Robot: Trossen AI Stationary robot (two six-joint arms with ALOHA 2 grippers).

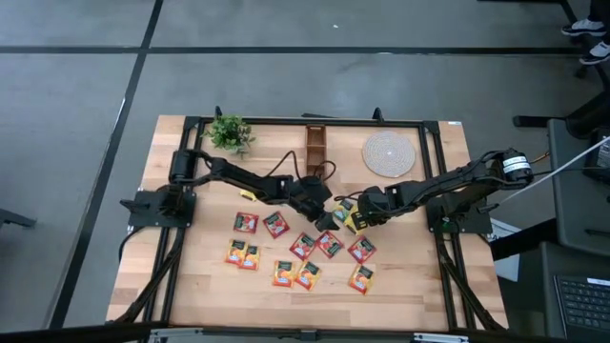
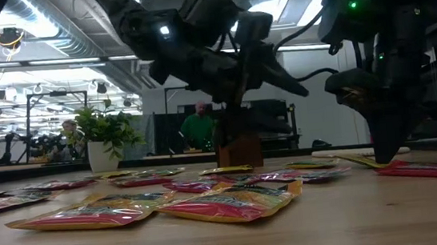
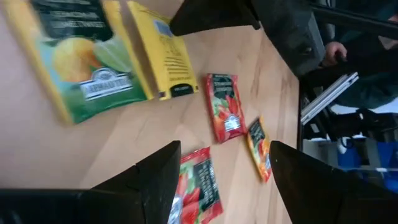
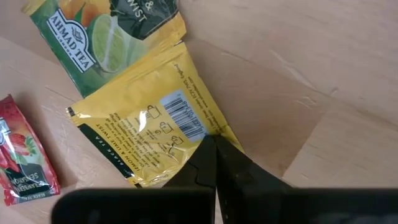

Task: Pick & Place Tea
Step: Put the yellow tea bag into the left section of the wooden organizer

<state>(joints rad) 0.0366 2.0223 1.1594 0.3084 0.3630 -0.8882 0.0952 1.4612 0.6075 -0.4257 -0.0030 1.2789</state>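
Note:
Several small tea sachets, red (image 1: 274, 225) and orange (image 1: 360, 278), lie flat on the wooden table (image 1: 191, 286). Near the middle lie a yellow-green sachet (image 4: 106, 37) and a yellow sachet (image 4: 149, 134), its barcode side up. My right gripper (image 4: 214, 142) is shut, its tips on that yellow sachet. My left gripper (image 3: 224, 180) hovers open just left of it (image 1: 324, 219), slanting down over a red sachet (image 3: 199, 186) and touching nothing. My right gripper presses its shut fingertips (image 4: 205, 163) on the yellow sachet close to one long edge (image 4: 219, 127), near a corner that the fingers hide. The fingers come from above, slanting in from the table's right. The sachet lies flat on the table.
A potted plant (image 1: 229, 133), a small wooden box (image 1: 315, 143) and a round woven mat (image 1: 389, 152) stand along the far edge. More sachets (image 3: 225, 115) lie toward the near edge. A person (image 2: 199, 126) shows in the room behind.

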